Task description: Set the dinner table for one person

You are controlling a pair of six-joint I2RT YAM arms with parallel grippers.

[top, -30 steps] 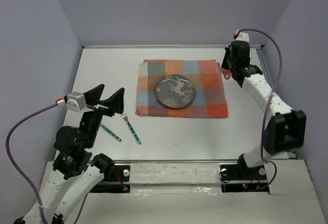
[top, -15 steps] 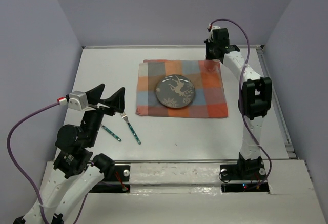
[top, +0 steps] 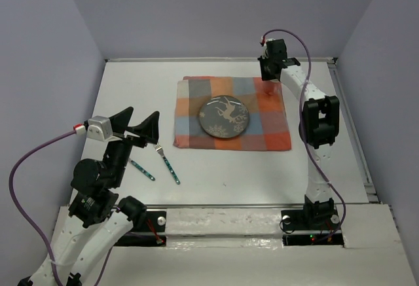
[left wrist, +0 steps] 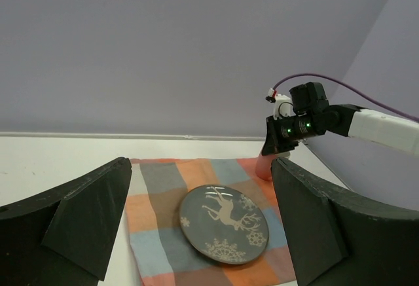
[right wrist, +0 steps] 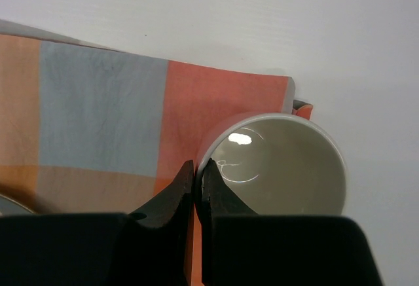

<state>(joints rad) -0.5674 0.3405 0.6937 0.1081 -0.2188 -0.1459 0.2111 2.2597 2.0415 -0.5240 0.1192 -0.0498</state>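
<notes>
Right hand (right wrist: 196,168) is clamped nearly closed on the rim of a mug (right wrist: 281,168), one finger inside and one outside, over the far right corner of the checkered cloth (top: 262,125). Can't tell if the mug's base is touching the cloth tbh. Left hand (top: 143,112) is spread wide w/ nothing in it, hovering at the near left above a fork (top: 169,166) and another teal-handled utensil (top: 141,168). Both lie on the white worktop (top: 262,168) near the cloth's near left corner. Worktop sits under both hands and carries everything. Cloth lies toward its far side w/ a dark reindeer plate (top: 224,117) on it, mug well apart from the cutlery.
</notes>
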